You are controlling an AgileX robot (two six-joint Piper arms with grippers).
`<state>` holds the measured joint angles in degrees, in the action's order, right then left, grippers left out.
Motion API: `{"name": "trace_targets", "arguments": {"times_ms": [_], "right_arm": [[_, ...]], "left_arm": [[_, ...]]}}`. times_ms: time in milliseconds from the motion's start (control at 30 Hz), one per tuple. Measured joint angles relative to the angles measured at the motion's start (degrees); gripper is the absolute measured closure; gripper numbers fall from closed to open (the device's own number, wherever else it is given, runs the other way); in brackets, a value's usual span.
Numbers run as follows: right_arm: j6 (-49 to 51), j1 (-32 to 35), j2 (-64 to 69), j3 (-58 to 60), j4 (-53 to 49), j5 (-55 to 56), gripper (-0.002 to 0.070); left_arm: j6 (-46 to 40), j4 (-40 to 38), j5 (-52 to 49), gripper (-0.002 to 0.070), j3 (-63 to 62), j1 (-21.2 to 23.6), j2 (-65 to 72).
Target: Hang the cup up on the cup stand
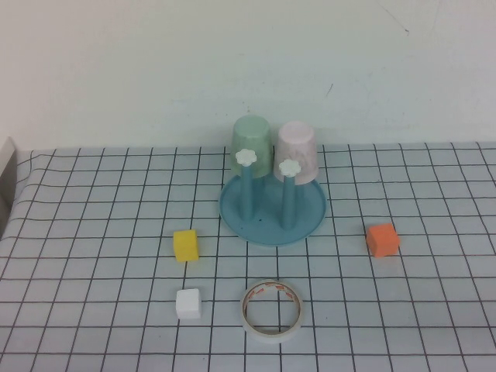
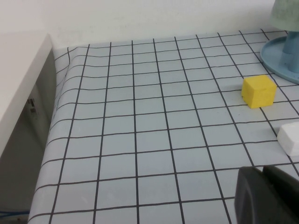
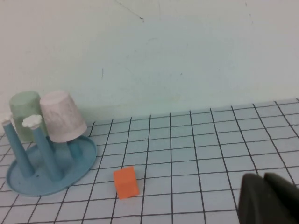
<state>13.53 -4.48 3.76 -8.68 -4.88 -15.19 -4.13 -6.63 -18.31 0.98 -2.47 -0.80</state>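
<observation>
The pale pink cup (image 1: pixel 297 151) sits upside down over a back peg of the blue cup stand (image 1: pixel 310 217), next to a pale green cup (image 1: pixel 252 143) that is also upside down. Two front pegs with white flower caps (image 1: pixel 289 167) stand bare. In the right wrist view the pink cup (image 3: pixel 60 116) and the stand (image 3: pixel 86 154) are on the left. My left gripper (image 2: pixel 264 170) is shut and empty, low over the table's left side. My right gripper (image 3: pixel 264 176) is shut and empty on the right side. Neither gripper shows in the high view.
A yellow cube (image 1: pixel 185 245), a white cube (image 1: pixel 188 303) and a roll of tape (image 1: pixel 271 310) lie in front of the stand. An orange cube (image 1: pixel 382 239) lies to its right. The table's left edge drops beside a white surface (image 2: pixel 18 79).
</observation>
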Motion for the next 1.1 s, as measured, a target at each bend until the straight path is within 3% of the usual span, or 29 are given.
{"name": "trace_targets", "arguments": {"times_ms": [233, 600, 967, 1100], "right_arm": [[-1.4, 0.0, 0.0, 1.1, 0.3, 1.7, 0.0678], [-19.4, 2.3, -0.2, 10.0, 9.4, 17.6, 0.0678], [-16.5, 5.2, -4.4, 10.1, 9.8, -3.1, 0.0678], [-14.6, 5.2, -4.4, 9.8, 9.2, -4.5, 0.0678]], "left_arm": [[0.0, 0.0, 0.0, 0.0676, 0.0, 0.0, 0.0], [0.0, 0.0, 0.0, 0.0676, 0.0, 0.0, 0.0], [0.0, -0.1, 0.0, 0.0676, 0.0, 0.0, 0.0], [0.0, -0.1, 0.0, 0.0676, 0.0, 0.0, 0.0]]}}
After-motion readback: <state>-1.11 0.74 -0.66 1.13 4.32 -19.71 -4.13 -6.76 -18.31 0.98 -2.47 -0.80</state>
